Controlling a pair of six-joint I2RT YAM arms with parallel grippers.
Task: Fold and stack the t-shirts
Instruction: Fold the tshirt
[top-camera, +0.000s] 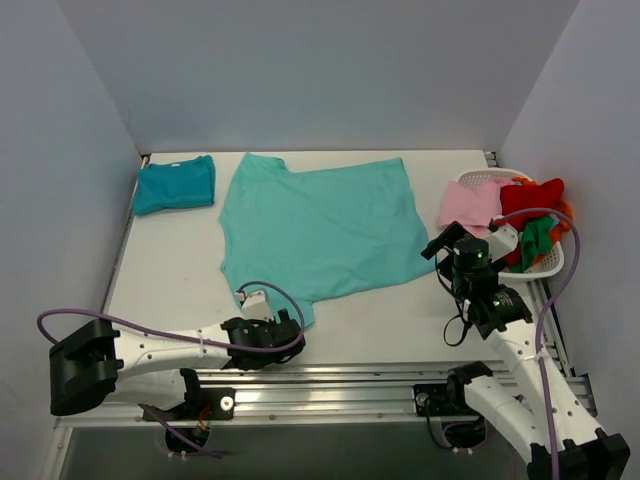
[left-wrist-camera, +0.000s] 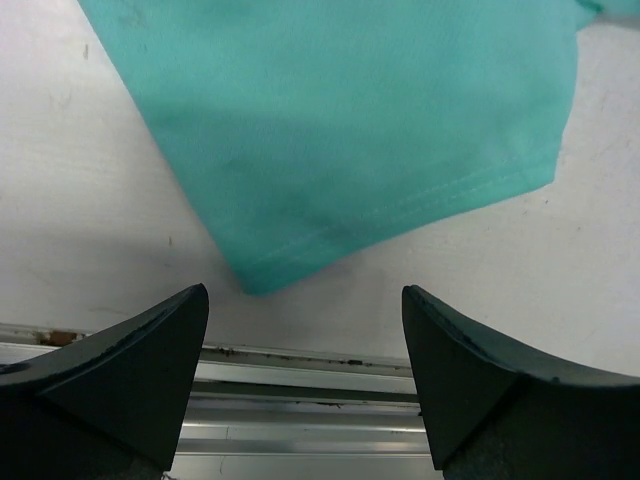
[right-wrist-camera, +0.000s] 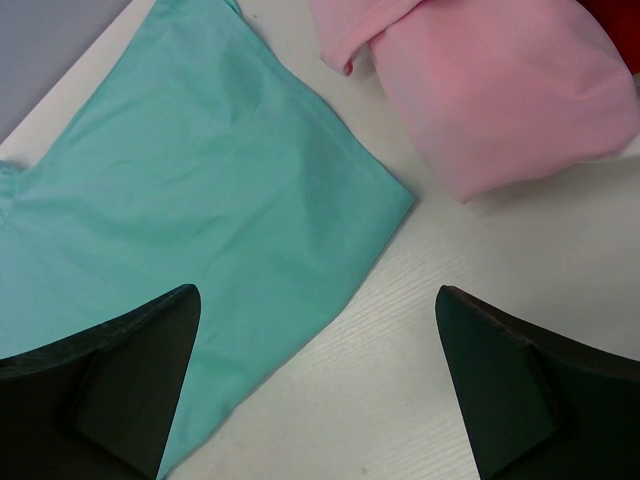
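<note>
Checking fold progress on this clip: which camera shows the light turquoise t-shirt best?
Top external: the light turquoise t-shirt lies spread flat on the table, outline partly hidden by the left gripper at the near corner. Left wrist shows only its near stitched corner; right wrist shows only another corner, beside the pink garment.

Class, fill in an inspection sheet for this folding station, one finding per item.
Surface: white table, faint marks.
Job's things: turquoise t-shirt spread flat mid-table; teal t-shirt folded at the far left corner.
Clutter: basket at right holding a red garment and a green garment; pink garment spilling over its edge.
Grippers: left gripper open above the turquoise t-shirt's near corner; right gripper open above its right corner.
Cables: purple cables looping along both arms.
Surroundings: plain walls on three sides; metal rail at the near edge.
</note>
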